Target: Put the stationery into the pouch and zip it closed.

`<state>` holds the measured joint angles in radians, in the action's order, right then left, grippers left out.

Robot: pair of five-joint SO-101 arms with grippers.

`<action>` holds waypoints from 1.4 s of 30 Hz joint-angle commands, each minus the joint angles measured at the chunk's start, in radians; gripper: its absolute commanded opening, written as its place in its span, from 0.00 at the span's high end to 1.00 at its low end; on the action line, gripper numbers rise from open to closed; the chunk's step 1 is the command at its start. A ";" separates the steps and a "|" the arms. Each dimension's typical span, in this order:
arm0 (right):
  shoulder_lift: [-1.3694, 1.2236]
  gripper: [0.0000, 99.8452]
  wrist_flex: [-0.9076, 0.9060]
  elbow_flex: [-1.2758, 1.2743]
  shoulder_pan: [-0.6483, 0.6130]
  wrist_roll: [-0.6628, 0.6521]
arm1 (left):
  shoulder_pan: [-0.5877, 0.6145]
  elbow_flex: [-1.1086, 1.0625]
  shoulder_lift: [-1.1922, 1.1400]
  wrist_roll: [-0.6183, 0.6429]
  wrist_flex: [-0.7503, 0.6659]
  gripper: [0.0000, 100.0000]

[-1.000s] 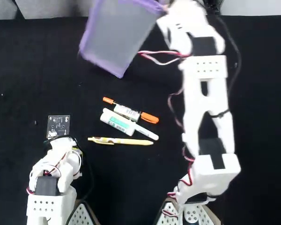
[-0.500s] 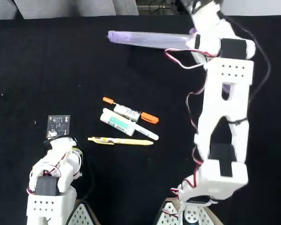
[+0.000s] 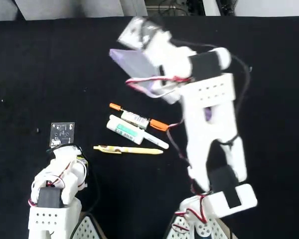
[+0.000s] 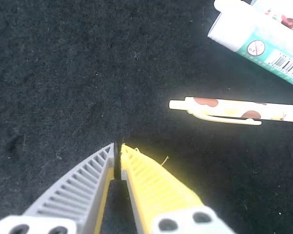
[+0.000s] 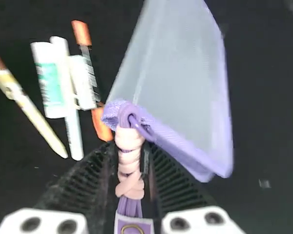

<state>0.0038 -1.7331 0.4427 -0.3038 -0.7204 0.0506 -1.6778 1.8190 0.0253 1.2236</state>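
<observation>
We note that the right arm has swung left, carrying the pouch (image 3: pixel 133 62) from the far edge toward the centre. The right gripper (image 5: pixel 129 146) jaws clamp the pouch's braided pull (image 5: pixel 128 168), and the pouch is tilted at 12 o'clock of the orange pen (image 3: pixel 139 118). The orange pen, glue stick (image 3: pixel 123 129) and yellow pen (image 3: pixel 128 149) lie outside the pouch on the black surface (image 3: pixel 40 74). The left gripper (image 4: pixel 118 148) jaws are pressed together at 7 o'clock.
</observation>
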 commanded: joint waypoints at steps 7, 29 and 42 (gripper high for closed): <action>0.056 0.99 -0.026 -0.134 -0.279 0.000 | -0.010 -0.022 0.000 0.008 -0.018 0.97; 0.058 0.99 0.057 -0.056 -0.348 0.153 | -0.122 -0.013 0.005 0.003 -0.028 0.97; 0.220 0.99 0.052 -0.062 -0.292 0.153 | -0.160 0.414 0.005 0.002 -0.028 0.97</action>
<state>0.1404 -1.6747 0.3383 -0.6137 -0.5746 -0.1013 -1.4891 1.8205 0.0253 1.2160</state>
